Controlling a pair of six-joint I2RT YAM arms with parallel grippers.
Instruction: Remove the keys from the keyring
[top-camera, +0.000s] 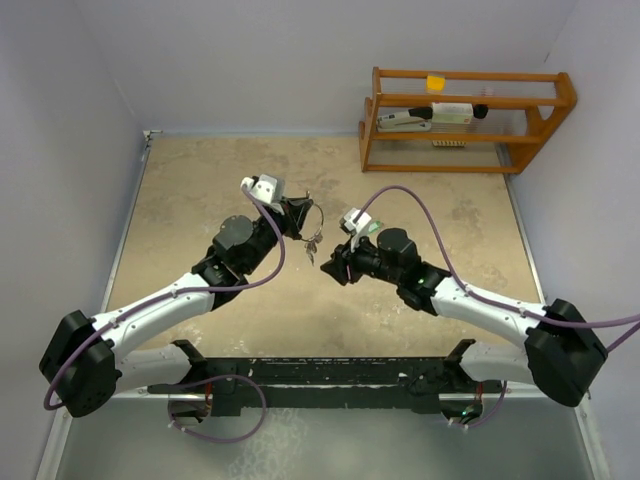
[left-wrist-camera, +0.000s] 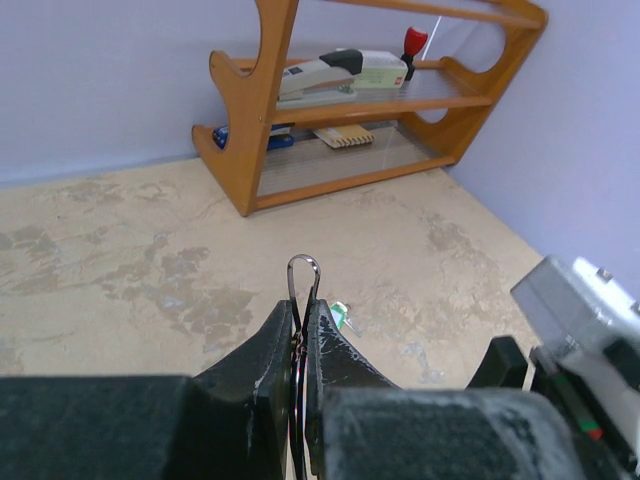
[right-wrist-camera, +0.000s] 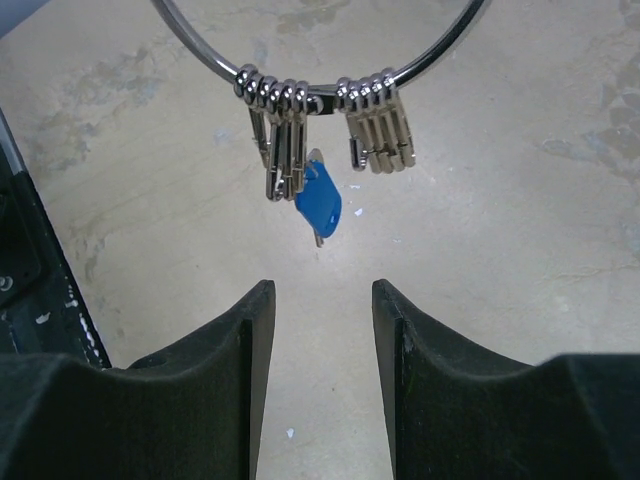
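My left gripper (top-camera: 298, 215) is shut on the keyring (top-camera: 311, 220) and holds it above the table. In the left wrist view the thin wire loop of the keyring (left-wrist-camera: 303, 274) pokes out between the closed black fingers of that gripper (left-wrist-camera: 303, 306), and a green key head (left-wrist-camera: 340, 316) peeks out beyond them. The keys (top-camera: 312, 244) hang below the ring. In the right wrist view they hang from the keyring (right-wrist-camera: 322, 93) in two silver bunches (right-wrist-camera: 281, 135), with a blue-headed key (right-wrist-camera: 320, 205) on the table beyond them. My right gripper (right-wrist-camera: 323, 288) is open just short of the hanging silver keys, holding nothing.
A wooden rack (top-camera: 465, 120) stands at the back right against the wall, with a stapler (left-wrist-camera: 330, 72) and small items on its shelves. The right arm's wrist (left-wrist-camera: 590, 330) is close on the right of the left gripper. Walls enclose the tabletop.
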